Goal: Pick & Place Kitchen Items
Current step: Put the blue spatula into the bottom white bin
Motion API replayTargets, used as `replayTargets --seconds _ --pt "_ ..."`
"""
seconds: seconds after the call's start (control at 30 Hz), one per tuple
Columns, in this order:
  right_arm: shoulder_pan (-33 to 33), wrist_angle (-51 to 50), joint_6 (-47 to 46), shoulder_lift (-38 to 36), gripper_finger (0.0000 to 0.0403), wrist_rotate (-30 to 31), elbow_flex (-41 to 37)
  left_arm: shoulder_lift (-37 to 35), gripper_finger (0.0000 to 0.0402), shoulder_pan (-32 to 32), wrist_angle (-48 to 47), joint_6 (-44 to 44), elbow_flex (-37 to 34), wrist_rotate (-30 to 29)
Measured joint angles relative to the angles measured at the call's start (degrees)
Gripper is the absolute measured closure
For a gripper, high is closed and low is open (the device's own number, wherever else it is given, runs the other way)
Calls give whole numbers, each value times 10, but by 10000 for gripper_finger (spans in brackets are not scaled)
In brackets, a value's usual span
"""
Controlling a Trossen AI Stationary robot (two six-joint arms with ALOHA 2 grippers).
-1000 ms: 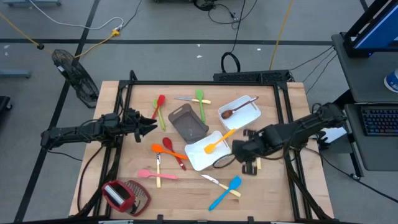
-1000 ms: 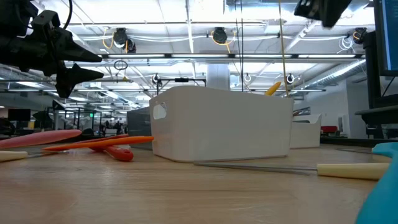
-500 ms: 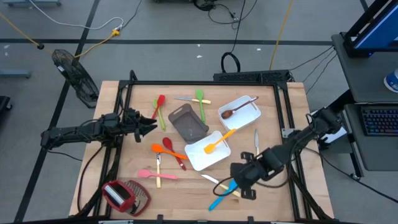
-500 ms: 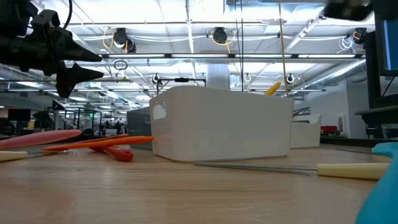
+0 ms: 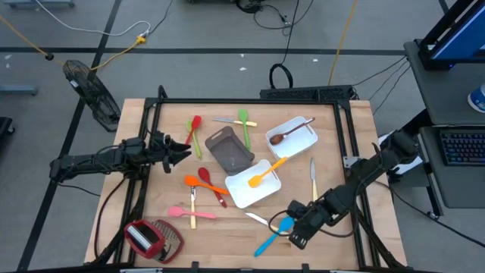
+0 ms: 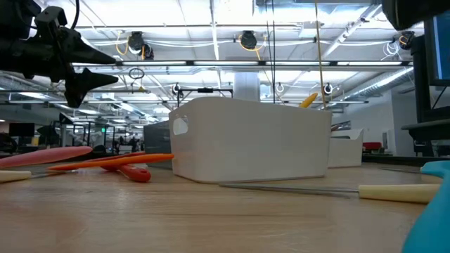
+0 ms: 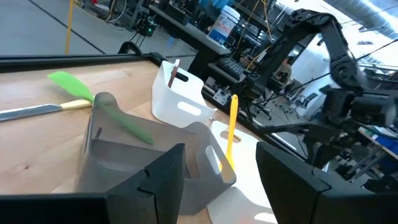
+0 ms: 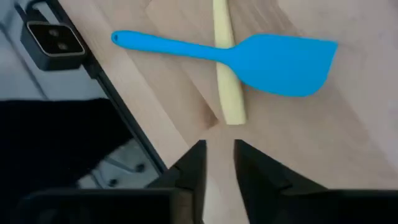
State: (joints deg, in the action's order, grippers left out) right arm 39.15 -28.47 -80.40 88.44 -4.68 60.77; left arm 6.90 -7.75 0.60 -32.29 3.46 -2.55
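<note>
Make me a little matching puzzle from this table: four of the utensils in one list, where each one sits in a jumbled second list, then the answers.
Things:
1. brown wooden spoon
2. orange spatula
3. blue spatula
4. pink spatula

Places:
A. on the bare wood, lying across a pale-handled knife, beside the right gripper
B. in the white tray at the far right
C. on the bare wood near the red-and-mesh tool
D. on the white tray in the middle

Pairs: 1-B, 2-D, 3-A, 4-C

Right gripper [image 5: 297,227] low, left gripper [image 5: 182,150] parted.

Spatula [image 8: 273,56] across knife handle [image 8: 227,87]
</note>
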Motion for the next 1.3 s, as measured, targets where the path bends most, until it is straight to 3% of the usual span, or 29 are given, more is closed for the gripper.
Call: replayTargets --seconds 0.2,0.43,0.8,1.3 --pt "15 116 -59 -26 256 6 -81 0 199 0 0 0 0 0" --pt "23 167 -157 -100 219 94 -179 0 199 0 2 -1 0 0" --pt "26 348 -308 -159 215 136 -327 0 199 0 5 0 0 -1" --pt "13 370 -339 -152 222 152 -341 0 199 0 41 -10 0 11"
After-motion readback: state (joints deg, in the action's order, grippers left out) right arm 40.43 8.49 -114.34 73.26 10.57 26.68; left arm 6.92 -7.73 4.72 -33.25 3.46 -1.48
